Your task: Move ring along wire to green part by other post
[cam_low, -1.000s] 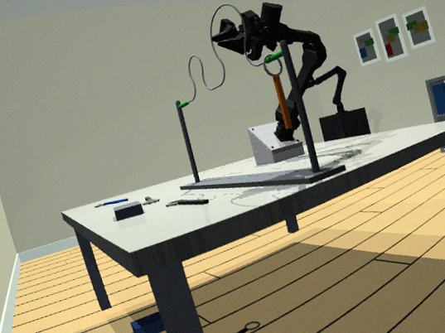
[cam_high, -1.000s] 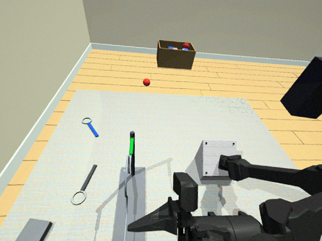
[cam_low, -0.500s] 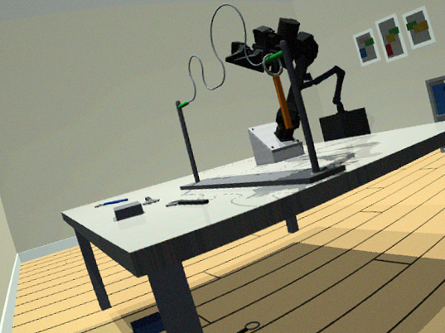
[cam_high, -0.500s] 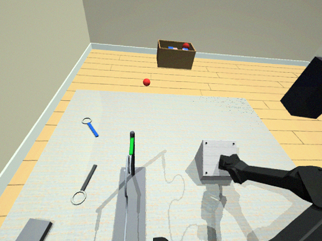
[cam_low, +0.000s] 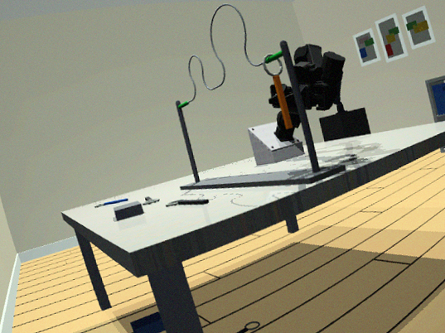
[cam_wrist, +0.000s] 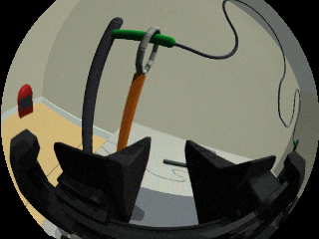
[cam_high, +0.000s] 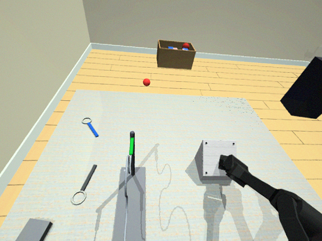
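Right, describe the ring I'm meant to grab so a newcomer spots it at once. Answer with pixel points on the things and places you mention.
On the table (cam_high: 166,116) (cam_low: 170,219), two dark posts carry a wavy wire. The ring (cam_low: 265,70) (cam_wrist: 140,59) hangs on the green part beside the post nearer the exterior camera. Unlike the rings lying on the tabletop, it has an orange handle (cam_low: 283,105) (cam_wrist: 133,110).
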Controlling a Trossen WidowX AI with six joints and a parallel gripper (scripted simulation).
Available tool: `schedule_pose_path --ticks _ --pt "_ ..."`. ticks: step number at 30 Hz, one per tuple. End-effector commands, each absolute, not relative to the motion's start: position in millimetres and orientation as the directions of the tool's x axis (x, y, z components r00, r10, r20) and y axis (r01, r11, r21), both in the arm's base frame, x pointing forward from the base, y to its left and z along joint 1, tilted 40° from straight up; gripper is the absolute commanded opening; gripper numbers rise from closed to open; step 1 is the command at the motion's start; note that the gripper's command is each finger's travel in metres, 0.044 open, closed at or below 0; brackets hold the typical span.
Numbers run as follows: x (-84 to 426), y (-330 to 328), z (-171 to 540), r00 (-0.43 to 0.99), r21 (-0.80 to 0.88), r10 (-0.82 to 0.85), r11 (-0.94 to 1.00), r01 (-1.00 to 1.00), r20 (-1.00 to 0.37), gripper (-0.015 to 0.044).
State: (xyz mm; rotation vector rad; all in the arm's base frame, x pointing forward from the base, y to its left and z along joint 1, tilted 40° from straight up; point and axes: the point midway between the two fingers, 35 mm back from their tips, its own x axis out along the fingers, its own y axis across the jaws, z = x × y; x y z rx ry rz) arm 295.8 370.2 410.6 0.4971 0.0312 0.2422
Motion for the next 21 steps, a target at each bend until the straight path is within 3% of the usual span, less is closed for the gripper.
schedule_pose_path --ticks 1,10,18,21 --pt "261 407 396 0.97 0.545 0.24 0.81 -0.217 0.029 0.016" --pt "199 448 368 0.979 0.669 0.202 0.725 -0.163 0.02 0.016" --pt "199 449 368 0.98 0.675 0.199 0.721 -0.16 0.02 0.016" --pt "220 441 383 0.98 0.674 0.199 0.721 -0.161 0.022 0.016"
